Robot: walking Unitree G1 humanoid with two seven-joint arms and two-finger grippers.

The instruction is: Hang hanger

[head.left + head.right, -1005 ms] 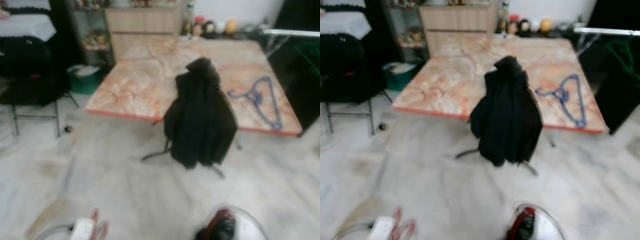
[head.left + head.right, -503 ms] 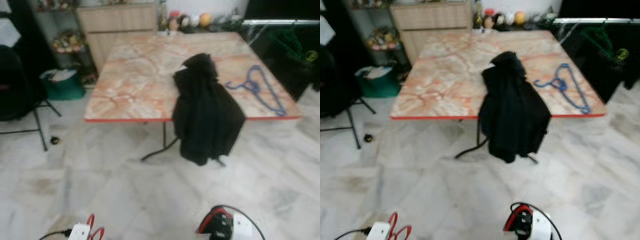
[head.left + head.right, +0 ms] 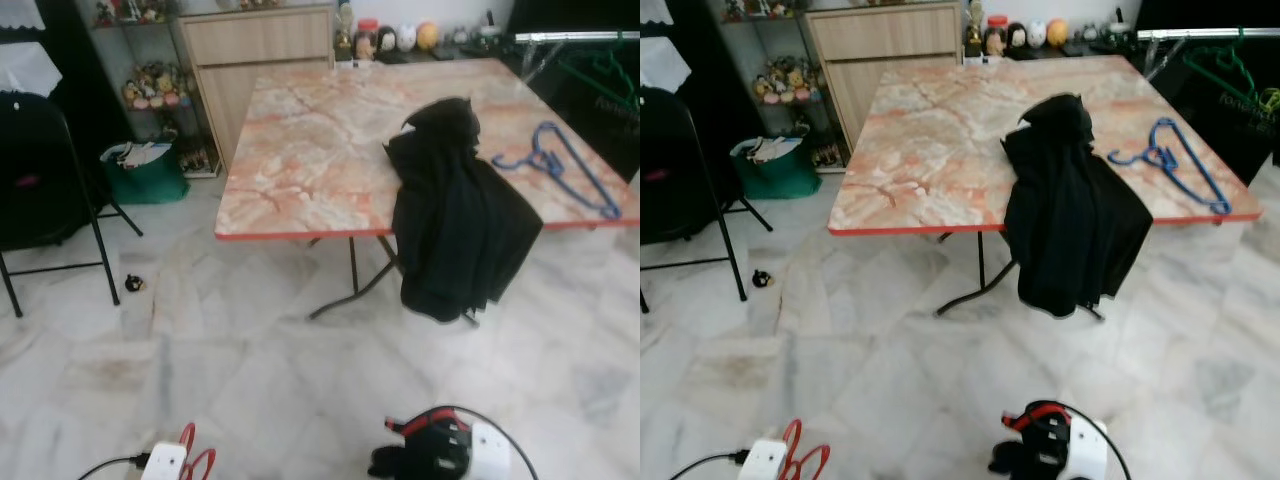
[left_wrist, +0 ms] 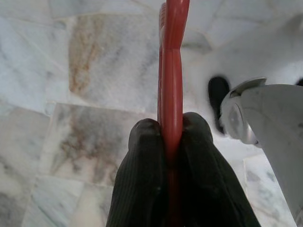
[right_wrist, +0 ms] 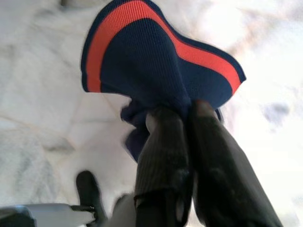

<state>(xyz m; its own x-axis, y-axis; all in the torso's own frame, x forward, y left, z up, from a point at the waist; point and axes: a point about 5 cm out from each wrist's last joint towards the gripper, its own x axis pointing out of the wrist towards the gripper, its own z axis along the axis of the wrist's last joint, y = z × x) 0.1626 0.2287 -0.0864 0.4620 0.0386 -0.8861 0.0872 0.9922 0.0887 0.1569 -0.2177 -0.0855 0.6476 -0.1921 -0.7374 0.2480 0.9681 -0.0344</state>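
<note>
Our left hand (image 4: 171, 137) is clamped on a red hanger (image 4: 171, 71), seen edge-on so its outline is hard to make out, low over the marble floor (image 3: 250, 380). Our right hand (image 5: 187, 118) pinches a navy garment with an orange stripe (image 5: 156, 52); a blue hanger (image 3: 1170, 160) lies on the worktop (image 3: 940, 140) beside a black jacket (image 3: 1070, 220).

I can read nothing here: faint pale lettering sits on the dark bag (image 3: 1240, 105) beyond the table's (image 3: 940, 150) far right corner, too blurred to make out.
</note>
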